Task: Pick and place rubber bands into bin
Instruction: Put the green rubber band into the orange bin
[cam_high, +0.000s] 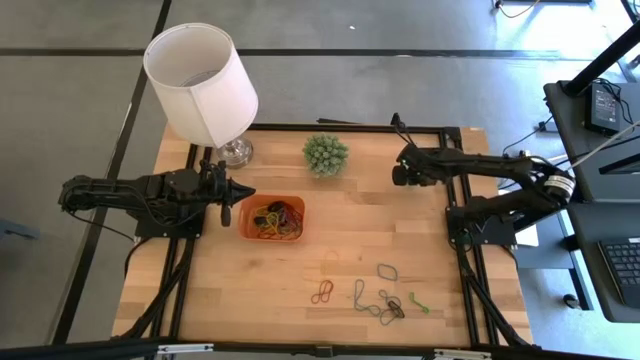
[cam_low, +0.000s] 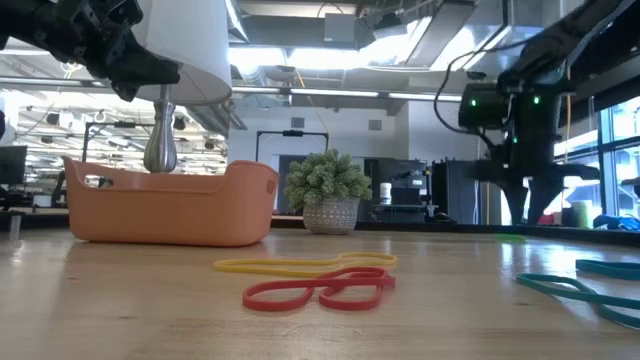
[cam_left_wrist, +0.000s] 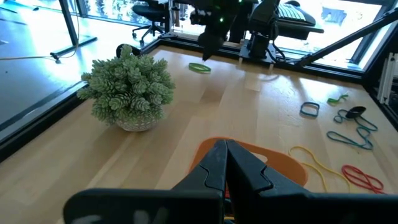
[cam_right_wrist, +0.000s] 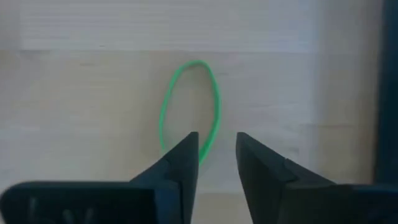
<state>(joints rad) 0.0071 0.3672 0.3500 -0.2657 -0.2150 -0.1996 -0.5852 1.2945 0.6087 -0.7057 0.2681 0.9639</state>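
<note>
The orange bin (cam_high: 300, 207) sits left of the table's middle and holds several rubber bands (cam_high: 272, 220). My left gripper (cam_high: 248, 193) hovers shut over the bin's left rim (cam_left_wrist: 277, 157), with nothing showing between its fingers. Several loose bands (cam_high: 385, 300) lie flat near the table's near edge; a red one (cam_low: 320, 292) and a yellow one (cam_low: 300, 265) are closest in the low view. My right gripper (cam_right_wrist: 216, 146) is open and points down over a single green band (cam_right_wrist: 189, 102) lying flat near the far right of the table (cam_left_wrist: 199, 68).
A white lampshade (cam_high: 200, 75) on a glass base (cam_high: 235, 152) stands at the far left corner, just behind the bin. A small potted plant (cam_high: 326, 155) stands at the far middle. Black frame rails (cam_high: 455, 215) run along the table's sides under each arm.
</note>
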